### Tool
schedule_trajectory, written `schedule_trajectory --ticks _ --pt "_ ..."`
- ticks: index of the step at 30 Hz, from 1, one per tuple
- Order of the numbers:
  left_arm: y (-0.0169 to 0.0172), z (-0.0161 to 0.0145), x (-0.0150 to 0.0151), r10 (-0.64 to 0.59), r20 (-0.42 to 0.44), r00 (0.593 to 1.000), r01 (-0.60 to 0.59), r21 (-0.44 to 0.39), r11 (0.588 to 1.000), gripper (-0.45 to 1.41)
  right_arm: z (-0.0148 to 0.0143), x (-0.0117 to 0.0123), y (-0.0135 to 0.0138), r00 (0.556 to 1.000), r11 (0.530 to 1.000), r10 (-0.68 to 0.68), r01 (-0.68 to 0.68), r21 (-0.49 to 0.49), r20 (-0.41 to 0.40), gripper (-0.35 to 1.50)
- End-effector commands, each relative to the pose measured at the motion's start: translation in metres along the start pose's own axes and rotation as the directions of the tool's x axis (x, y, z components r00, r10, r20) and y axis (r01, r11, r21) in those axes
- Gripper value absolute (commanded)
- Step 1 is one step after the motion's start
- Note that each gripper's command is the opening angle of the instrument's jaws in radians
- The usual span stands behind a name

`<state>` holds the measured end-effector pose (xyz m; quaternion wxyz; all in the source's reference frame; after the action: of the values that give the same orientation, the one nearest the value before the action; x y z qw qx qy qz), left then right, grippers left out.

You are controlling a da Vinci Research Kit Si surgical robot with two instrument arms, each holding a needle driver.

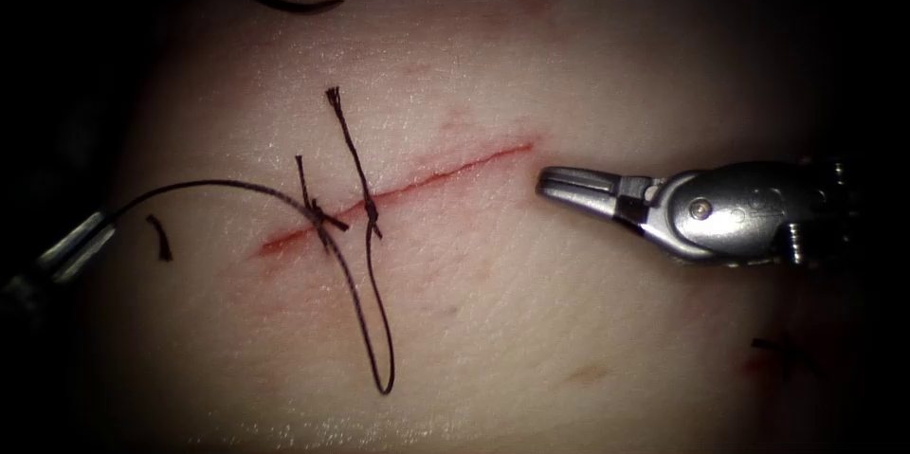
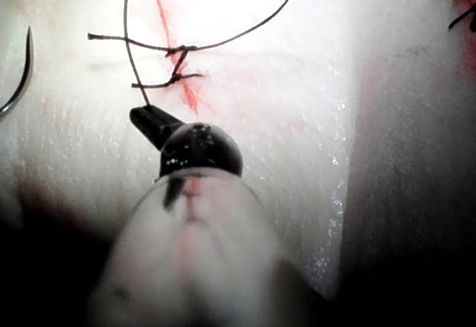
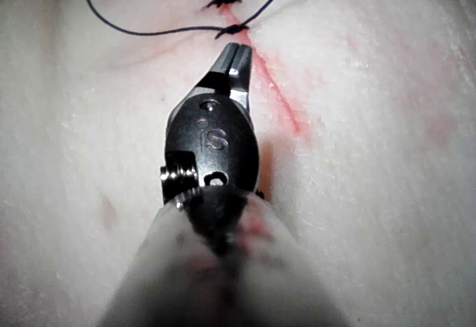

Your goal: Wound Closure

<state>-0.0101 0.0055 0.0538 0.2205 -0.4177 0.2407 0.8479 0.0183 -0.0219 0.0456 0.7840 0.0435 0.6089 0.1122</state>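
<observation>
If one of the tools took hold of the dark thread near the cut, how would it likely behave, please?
The thread lies in a slack loop, so it is probably limp and light. Being knotted at the cut, it would likely tug the tissue.

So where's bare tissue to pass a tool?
Free: pale tissue below the right arm's claw, shut and empty, right of the dark thread loop; above the red cut, toward its right end. Crowded: two knots mid-cut, left claw gripping thread, curved dark needle lying loose upper left.

Thread held by the left tool

The thread (image 2: 223, 41) is being gripped by the left tool (image 2: 149, 121), beside two knots (image 2: 178, 63) on the cut (image 2: 167, 37); the needle (image 2: 22, 74) is lying apart on the tissue (image 2: 297, 104).
</observation>
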Motion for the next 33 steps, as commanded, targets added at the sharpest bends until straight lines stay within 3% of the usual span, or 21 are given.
schedule_trajectory --ticks 1,3,5,8,20,24,26,33 --pt "0.0004 0.0006 -0.0002 0.001 0.001 1.000 -0.001 -0.002 1.000 -0.45 0.0006 -0.0003 -0.0007 1.000 1.000 0.001 -0.001 0.003 -0.001 -0.35" --pt "0.0007 0.0004 -0.0002 0.006 -0.011 1.000 -0.006 -0.027 1.000 -0.45 0.0006 0.0001 -0.0006 1.000 1.000 0.004 -0.004 0.003 -0.001 -0.20" --pt "0.0008 0.0003 -0.0001 0.007 -0.017 1.000 -0.008 -0.033 0.999 -0.45 0.0008 0.0000 -0.0005 1.000 1.000 0.004 -0.004 0.001 0.000 0.10" --pt "0.0008 0.0003 0.0001 0.006 -0.029 1.000 -0.007 -0.044 0.999 -0.45 0.0015 -0.0003 -0.0007 1.000 1.000 0.000 0.000 -0.001 -0.002 0.14" --pt "0.0013 0.0021 0.0025 -0.005 -0.098 0.995 -0.003 -0.078 0.997 -0.45 0.0081 -0.0018 -0.0015 1.000 0.999 -0.015 0.016 0.035 -0.025 -0.15" --pt "0.0019 0.0031 0.0037 0.003 -0.112 0.994 -0.012 -0.082 0.997 -0.45 0.0093 -0.0012 -0.0023 0.999 0.998 -0.007 0.009 0.056 -0.043 -0.18" --pt "0.0022 0.0036 0.0041 0.006 -0.115 0.993 -0.015 -0.079 0.997 -0.45 0.0098 -0.0008 -0.0030 0.998 0.997 0.004 0.001 0.082 -0.061 -0.35" --pt "0.0029 0.0063 0.0050 0.013 -0.096 0.995 -0.021 -0.085 0.996 -0.45 0.0112 0.0009 -0.0047 0.993 0.989 0.003 0.014 0.144 -0.119 -0.35"
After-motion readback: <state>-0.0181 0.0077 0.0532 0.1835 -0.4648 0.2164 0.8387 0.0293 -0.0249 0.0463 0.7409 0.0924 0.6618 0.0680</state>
